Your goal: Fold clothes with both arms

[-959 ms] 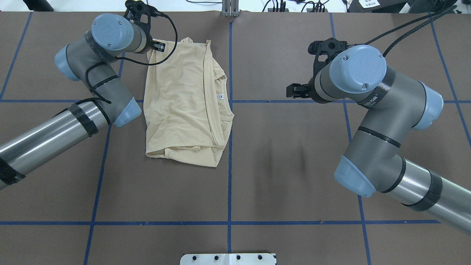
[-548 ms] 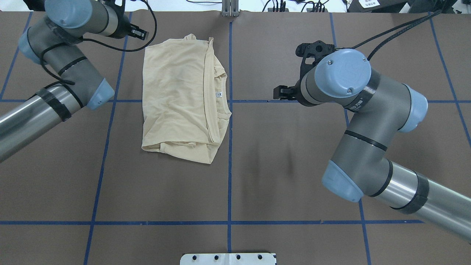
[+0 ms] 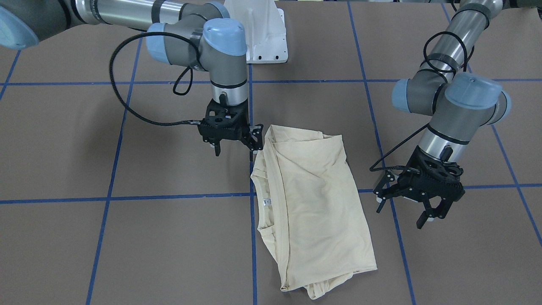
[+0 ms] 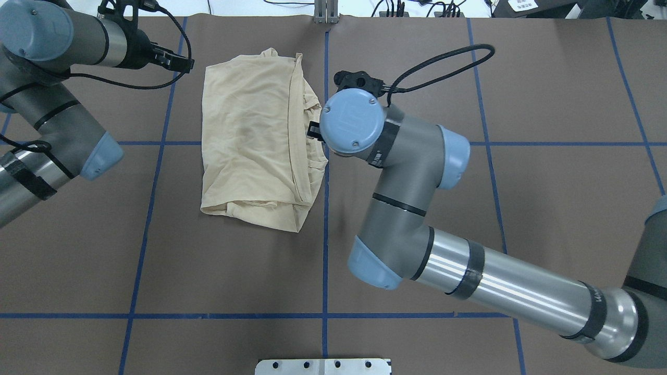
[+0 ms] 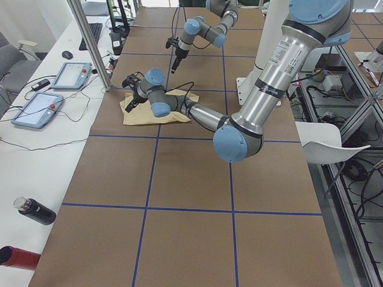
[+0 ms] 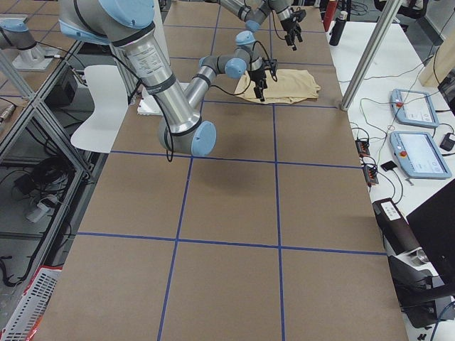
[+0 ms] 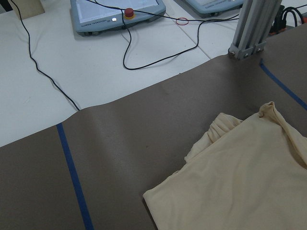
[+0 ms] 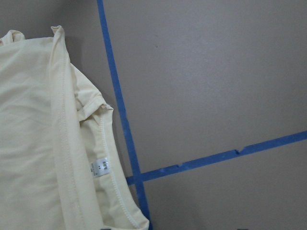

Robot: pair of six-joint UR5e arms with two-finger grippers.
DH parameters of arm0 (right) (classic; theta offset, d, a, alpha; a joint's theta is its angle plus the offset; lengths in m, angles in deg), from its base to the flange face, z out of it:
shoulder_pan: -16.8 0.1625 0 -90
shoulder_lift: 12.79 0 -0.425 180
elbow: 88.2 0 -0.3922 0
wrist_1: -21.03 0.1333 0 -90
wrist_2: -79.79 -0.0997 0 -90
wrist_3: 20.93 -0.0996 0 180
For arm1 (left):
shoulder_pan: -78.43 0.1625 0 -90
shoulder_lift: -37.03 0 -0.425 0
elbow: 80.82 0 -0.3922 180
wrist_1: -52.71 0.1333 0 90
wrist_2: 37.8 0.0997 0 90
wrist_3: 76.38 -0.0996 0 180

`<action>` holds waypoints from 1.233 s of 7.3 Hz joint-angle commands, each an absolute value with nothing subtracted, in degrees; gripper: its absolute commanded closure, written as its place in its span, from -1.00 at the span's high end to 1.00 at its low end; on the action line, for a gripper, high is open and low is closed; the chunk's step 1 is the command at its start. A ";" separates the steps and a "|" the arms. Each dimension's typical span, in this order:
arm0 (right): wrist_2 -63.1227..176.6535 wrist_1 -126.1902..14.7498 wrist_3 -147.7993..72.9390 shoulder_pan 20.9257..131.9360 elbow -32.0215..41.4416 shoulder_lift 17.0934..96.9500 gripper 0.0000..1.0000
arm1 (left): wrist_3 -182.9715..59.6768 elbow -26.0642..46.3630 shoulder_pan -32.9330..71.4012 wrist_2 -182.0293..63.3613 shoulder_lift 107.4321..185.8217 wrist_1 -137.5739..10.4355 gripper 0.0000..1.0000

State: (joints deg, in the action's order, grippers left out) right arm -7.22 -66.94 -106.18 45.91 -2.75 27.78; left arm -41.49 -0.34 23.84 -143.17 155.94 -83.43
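Note:
The pale cream shirt lies folded into a tall rectangle left of the table's centre line, also seen in the front view. Its collar and white neck label are on its right edge. My right gripper hovers open and empty just beside that collar edge; from overhead the right wrist hides it. Off the shirt's far left corner, my left gripper hangs open and empty, clear of the fabric. No print shows on the shirt.
Blue tape lines grid the brown table cover. The white base pedestal stands at the robot's edge. Beyond the far edge, a white bench carries tablets, cables and an aluminium post.
My right arm swung left from the table's right half to the shirt's collar edge. My left gripper drew away leftward from the shirt's far left corner, which settled slightly.

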 commanded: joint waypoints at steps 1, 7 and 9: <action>-3.27 -62.50 -109.00 43.70 -12.58 23.78 -0.11 | -40.26 0.65 24.02 -143.01 155.25 -83.52 1.00; -2.13 -60.27 -108.38 42.38 -20.26 21.14 -0.13 | -40.17 0.39 24.38 -143.01 154.81 -83.52 1.00; -2.04 -60.27 -108.47 41.76 -20.26 21.14 -0.19 | -40.25 0.39 24.38 -143.01 154.81 -83.52 1.00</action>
